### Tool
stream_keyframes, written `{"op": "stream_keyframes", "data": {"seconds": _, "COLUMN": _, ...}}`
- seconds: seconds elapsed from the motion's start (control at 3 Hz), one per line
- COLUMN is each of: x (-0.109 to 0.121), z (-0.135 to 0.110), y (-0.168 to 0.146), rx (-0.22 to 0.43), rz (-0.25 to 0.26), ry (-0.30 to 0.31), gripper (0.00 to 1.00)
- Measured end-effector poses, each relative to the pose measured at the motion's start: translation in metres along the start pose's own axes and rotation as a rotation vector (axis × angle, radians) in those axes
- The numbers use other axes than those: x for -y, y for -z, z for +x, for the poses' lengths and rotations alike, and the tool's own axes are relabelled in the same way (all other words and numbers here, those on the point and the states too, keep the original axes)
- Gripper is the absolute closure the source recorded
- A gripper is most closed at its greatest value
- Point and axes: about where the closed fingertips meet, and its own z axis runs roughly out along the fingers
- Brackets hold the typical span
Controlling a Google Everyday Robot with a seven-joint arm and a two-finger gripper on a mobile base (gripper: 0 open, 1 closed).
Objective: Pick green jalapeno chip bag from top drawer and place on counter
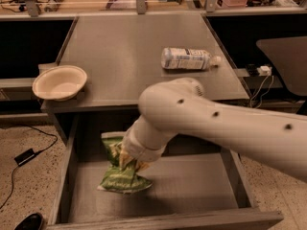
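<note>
The green jalapeno chip bag [120, 178] is in the open top drawer [192, 186], at its left side, crumpled in the middle and tilted up with its lower end near the drawer floor. My gripper [128, 161] reaches down into the drawer from the thick white arm and is shut on the bag's middle; the wrist hides most of it. The grey counter [129, 56] lies just behind and above the drawer.
A clear plastic bottle with a white label [187, 59] lies on its side on the counter's right part. A cream bowl [60, 83] sits at the counter's left front corner. Cables and a black object lie on the floor at the left.
</note>
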Motion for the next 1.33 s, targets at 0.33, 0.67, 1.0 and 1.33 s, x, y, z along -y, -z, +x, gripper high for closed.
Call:
{"op": "stream_keyframes", "data": {"seconds": 0.33, "x": -0.022, "z": 0.020, "y": 0.091, "rx": 0.031, "rz": 0.127, "ry": -0.073, "gripper": 1.00}}
{"op": "stream_keyframes", "data": {"seconds": 0.67, "x": -0.036, "z": 0.034, "y": 0.168, "rx": 0.030, "rz": 0.176, "ry": -0.070, "gripper": 1.00}}
{"op": "stream_keyframes", "data": {"seconds": 1.0, "x": -0.011, "z": 0.059, "y": 0.217, "rx": 0.037, "rz": 0.205, "ry": -0.069, "gripper": 1.00}}
{"op": "stream_keyframes", "data": {"seconds": 1.33, "x": 0.021, "z": 0.070, "y": 0.247, "rx": -0.003, "rz": 0.254, "ry": -0.065, "gripper": 1.00}}
